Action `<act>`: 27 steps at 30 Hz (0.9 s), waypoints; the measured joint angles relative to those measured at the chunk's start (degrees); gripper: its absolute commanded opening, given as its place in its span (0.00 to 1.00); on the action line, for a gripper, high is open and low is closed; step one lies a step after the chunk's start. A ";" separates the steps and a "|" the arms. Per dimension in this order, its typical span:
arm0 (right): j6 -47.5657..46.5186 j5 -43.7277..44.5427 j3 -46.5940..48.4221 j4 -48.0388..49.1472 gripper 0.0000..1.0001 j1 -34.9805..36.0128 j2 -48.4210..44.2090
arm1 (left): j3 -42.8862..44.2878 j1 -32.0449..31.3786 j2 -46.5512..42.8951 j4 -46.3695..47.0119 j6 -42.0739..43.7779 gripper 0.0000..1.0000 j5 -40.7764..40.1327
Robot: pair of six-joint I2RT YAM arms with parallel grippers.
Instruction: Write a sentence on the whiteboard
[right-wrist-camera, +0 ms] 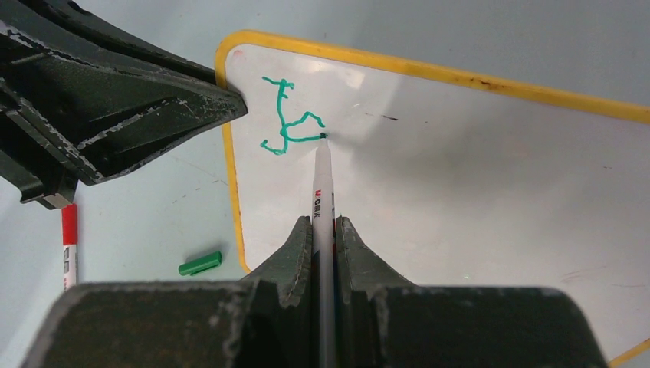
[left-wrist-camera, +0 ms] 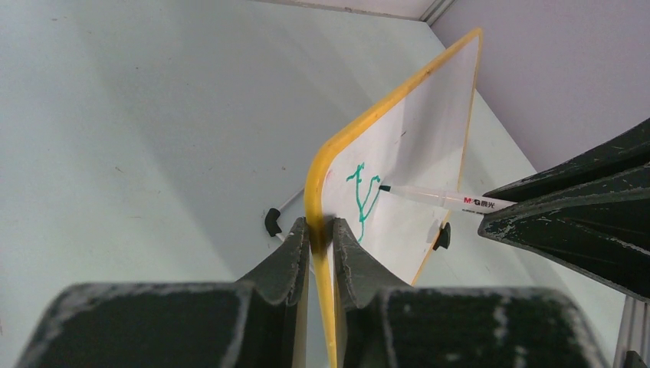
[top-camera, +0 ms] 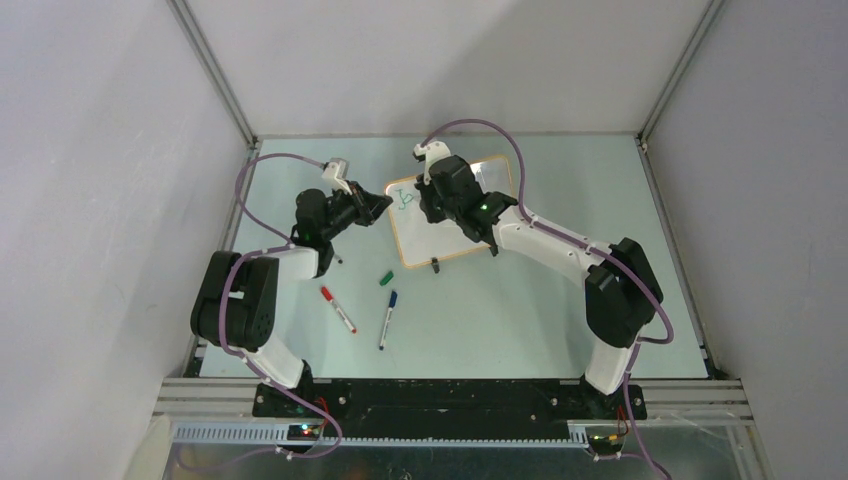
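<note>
The whiteboard (top-camera: 440, 245) with its orange-tan frame lies tilted at the table's back middle. My left gripper (top-camera: 378, 207) is shut on its left edge (left-wrist-camera: 320, 230). My right gripper (top-camera: 432, 200) is shut on a white-barrelled green marker (right-wrist-camera: 322, 184), whose tip touches the board (right-wrist-camera: 460, 176). Of the sentence, only a few green strokes (right-wrist-camera: 287, 126) show near the board's top left corner; they also show in the left wrist view (left-wrist-camera: 364, 195). The marker (left-wrist-camera: 444, 199) lies across the board (left-wrist-camera: 414, 138) there.
A green cap (top-camera: 386, 278) lies just in front of the board, also in the right wrist view (right-wrist-camera: 200, 264). A red marker (top-camera: 338, 309) and a blue marker (top-camera: 387, 319) lie nearer the arms. Two black clip feet (left-wrist-camera: 273, 222) hold the board.
</note>
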 measured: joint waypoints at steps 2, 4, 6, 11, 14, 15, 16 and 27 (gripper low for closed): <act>0.15 -0.35 0.17 -0.04 0.00 0.00 0.00 | 0.00 0.00 0.00 0.02 0.00 0.00 0.02; 0.24 -0.61 0.57 -0.11 0.00 -0.02 0.04 | 0.00 0.00 -0.02 0.13 0.00 0.00 0.07; 0.39 -0.70 0.96 -0.09 0.00 0.00 0.13 | 0.00 -0.02 -0.02 0.15 0.00 0.00 0.09; 0.39 -0.94 1.60 0.09 0.00 0.00 0.15 | 0.00 -0.04 -0.02 0.17 0.02 0.00 0.07; 0.39 -0.94 1.60 0.15 0.00 0.02 0.15 | 0.00 -0.04 -0.02 0.17 0.02 0.00 0.07; 0.39 -0.94 1.60 0.20 0.00 0.04 0.15 | 0.00 -0.04 -0.02 0.17 0.02 0.00 0.07; 0.39 -0.94 1.44 0.50 0.00 0.09 0.09 | 0.00 -0.04 -0.02 0.17 0.02 0.00 0.07; 1.11 -0.94 -13.53 11.87 0.00 0.17 -11.82 | 0.00 -0.04 -0.02 0.20 0.02 0.00 0.09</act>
